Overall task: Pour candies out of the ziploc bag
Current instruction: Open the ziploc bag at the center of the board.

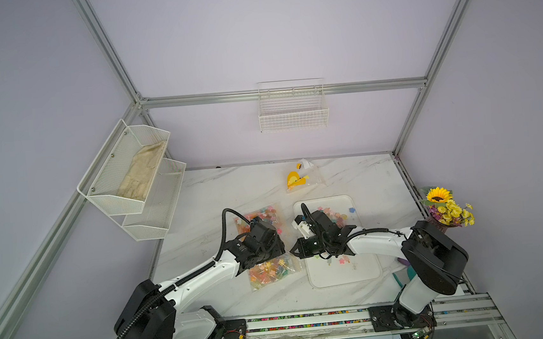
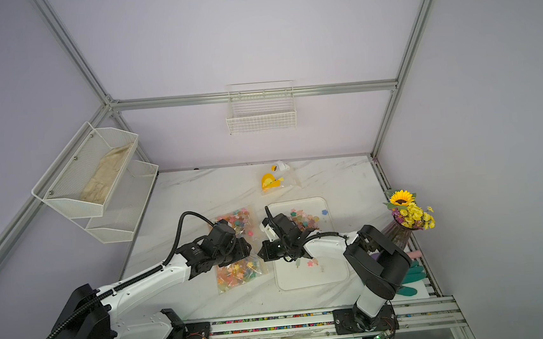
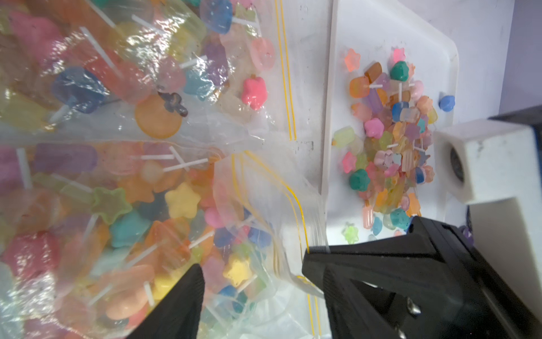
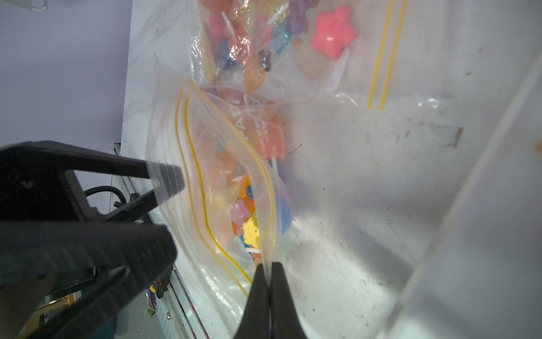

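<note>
One ziploc bag (image 4: 228, 164) rim pinched between right jaws.

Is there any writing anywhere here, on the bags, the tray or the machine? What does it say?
"PAT": large pale letters, cut off, on the clear ziploc bag with yellow zip lines, right wrist view.
Smaller pale lines beside them: too blurred to read.
White plastic tray and elsewhere: nothing readable.
</note>
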`<state>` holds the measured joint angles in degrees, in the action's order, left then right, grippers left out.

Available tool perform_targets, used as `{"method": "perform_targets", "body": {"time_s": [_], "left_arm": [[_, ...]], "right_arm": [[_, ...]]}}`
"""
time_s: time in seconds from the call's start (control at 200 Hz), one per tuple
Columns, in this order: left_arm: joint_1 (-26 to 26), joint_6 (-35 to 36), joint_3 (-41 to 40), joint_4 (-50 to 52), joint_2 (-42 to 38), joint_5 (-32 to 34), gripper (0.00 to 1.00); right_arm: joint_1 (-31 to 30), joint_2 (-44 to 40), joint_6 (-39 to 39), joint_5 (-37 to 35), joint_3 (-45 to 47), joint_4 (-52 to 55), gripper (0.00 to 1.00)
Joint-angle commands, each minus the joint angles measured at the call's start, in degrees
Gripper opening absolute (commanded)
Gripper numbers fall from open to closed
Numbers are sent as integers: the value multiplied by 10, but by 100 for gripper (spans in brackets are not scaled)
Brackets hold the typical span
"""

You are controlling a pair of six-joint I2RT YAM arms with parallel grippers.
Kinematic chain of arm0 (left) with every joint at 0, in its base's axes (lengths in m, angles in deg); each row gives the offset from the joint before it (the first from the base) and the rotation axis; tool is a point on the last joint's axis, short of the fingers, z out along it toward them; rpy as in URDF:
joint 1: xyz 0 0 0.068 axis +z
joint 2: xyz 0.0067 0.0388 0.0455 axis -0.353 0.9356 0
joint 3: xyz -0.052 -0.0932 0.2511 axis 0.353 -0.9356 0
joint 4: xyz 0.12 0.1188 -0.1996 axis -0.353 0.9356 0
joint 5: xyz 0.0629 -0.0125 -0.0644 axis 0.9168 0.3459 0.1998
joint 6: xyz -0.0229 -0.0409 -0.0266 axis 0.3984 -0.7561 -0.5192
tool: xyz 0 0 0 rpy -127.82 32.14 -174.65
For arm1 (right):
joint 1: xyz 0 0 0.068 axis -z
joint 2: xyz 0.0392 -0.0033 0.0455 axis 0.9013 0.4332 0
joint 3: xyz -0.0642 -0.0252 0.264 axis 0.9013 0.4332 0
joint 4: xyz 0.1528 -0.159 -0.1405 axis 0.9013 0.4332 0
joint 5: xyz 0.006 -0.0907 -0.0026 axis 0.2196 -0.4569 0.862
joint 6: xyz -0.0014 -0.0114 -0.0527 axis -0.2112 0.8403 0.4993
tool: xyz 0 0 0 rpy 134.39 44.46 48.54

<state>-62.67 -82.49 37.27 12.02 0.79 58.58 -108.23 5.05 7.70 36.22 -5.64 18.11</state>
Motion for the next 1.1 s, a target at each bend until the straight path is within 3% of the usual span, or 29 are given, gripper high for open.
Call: {"method": "perform_targets", "body": {"time_s": [0.0, 0.175, 0.44, 0.84, 1.095], "left_arm": [[1, -8, 56, 0, 3, -39, 68], [-5, -26, 86, 29, 25, -54, 66], [-28, -60, 140, 123, 71, -60, 56], [-40, -85, 143, 125, 111, -53, 44], [-40, -78, 155, 115, 107, -44, 47]], "right_arm": [[-5, -4, 0, -8, -7, -10, 0], [-6, 0, 0, -12, -9, -12, 0], [-5, 2, -1, -37, -12, -10, 0], [-5, 1, -2, -36, -14, -20, 0], [-6, 4, 1, -28, -12, -23, 0]]}}
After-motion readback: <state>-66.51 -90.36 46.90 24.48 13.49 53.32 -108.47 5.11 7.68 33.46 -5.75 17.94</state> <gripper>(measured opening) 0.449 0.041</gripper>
